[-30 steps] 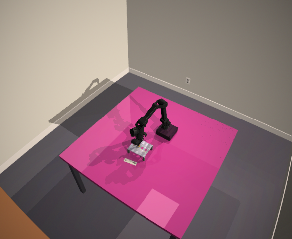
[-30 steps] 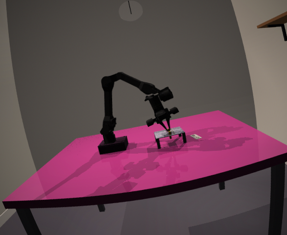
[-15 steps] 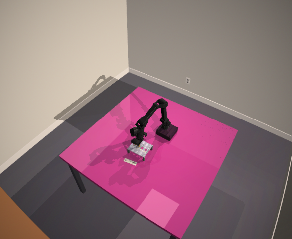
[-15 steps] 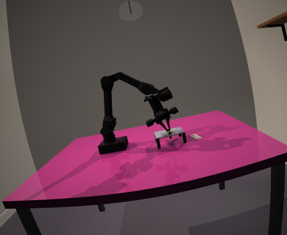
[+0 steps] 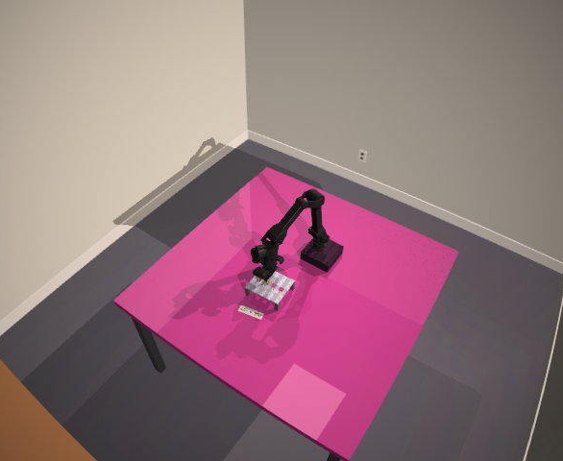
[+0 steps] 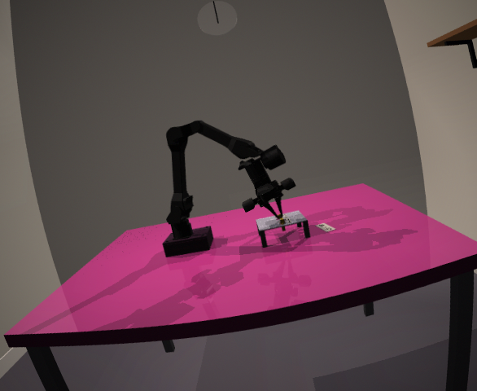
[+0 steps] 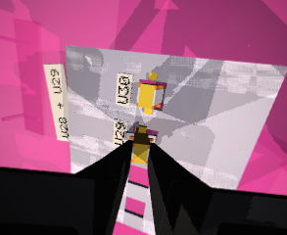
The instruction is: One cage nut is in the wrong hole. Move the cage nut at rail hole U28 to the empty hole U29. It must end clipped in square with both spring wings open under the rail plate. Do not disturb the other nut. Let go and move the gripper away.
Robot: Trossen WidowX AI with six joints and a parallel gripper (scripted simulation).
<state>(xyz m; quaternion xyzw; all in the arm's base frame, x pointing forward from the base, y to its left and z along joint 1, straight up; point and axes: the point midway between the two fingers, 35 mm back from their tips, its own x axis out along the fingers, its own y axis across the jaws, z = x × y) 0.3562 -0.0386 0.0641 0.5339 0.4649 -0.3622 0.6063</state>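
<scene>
The claw (image 5: 263,280) (image 6: 281,217) (image 7: 142,145) is clamped on 1 yellow cage nut (image 6: 282,220) (image 7: 140,156) at the U29 label on the rail plate (image 5: 278,293) (image 6: 268,222) (image 7: 192,132). Its 2 dark fingers cover part of that nut, so whether it sits square can't be made out (nor can its wings under the plate). The other nut (image 7: 147,95) lies at U30. The arm (image 5: 287,218) (image 6: 217,133) arches up from its base, then slopes down, the claw tilted over the plate on the pink desk (image 5: 371,317) (image 6: 213,294).

Pink table (image 5: 371,317) (image 6: 247,290), beige wall (image 5: 108,99), grey floor (image 5: 451,357)
</scene>
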